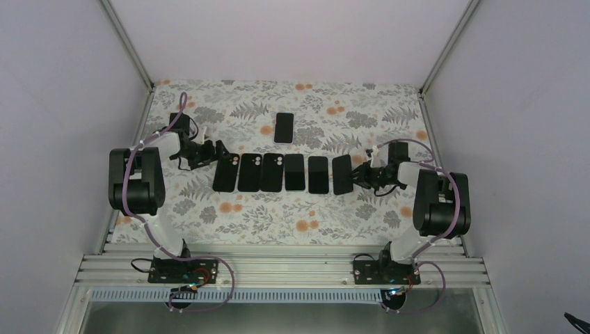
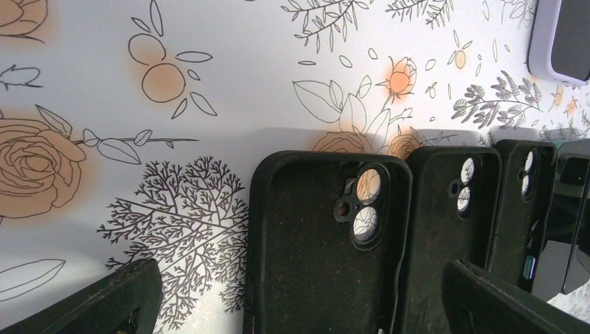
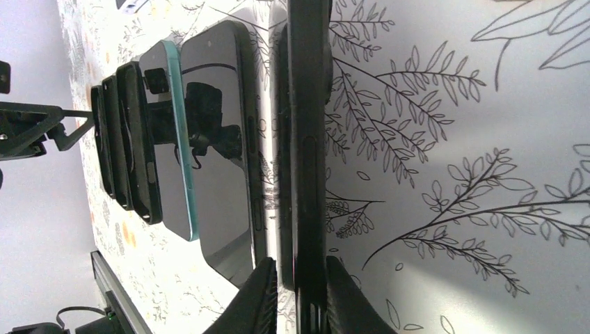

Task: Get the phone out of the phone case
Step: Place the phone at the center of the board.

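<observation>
Floral-cloth bench point(image 1: 209, 104) in view, both arms reaching in from the near rail towards a single row of six dark slabs across the middle. From the left end I counted three empty cases point(image 1: 249, 173): the left wrist camera showed the cloth pattern through their camera cutouts and nothing seated inside. Next to them lay two bare phones point(image 1: 294, 172), glass up, side by side and close together. A lone phone point(image 1: 283, 127) sat apart, farther back on the bench, beyond the row. The sixth slab, at the right end, I took to be a third bare phone point(image 1: 341, 174); it sat slightly askew to its neighbours, just beside the nearest bare phone. From the right wrist camera I saw it only edge-on, a thick matte rim with a side button, so I could not confirm whether the slab was lifted off the cloth. The right fingers point(image 3: 259, 303) were clamped across its thin edge at the end nearest that arm. The left fingers point(image 2: 90, 303) stood wide apart over the leftmost empty case, holding nothing. My judgement: most of the batch was done, three cases emptied, and the last unit was the one in hand. What remained, as I read it, was setting that phone down straight at the end of the row and letting go.
</observation>
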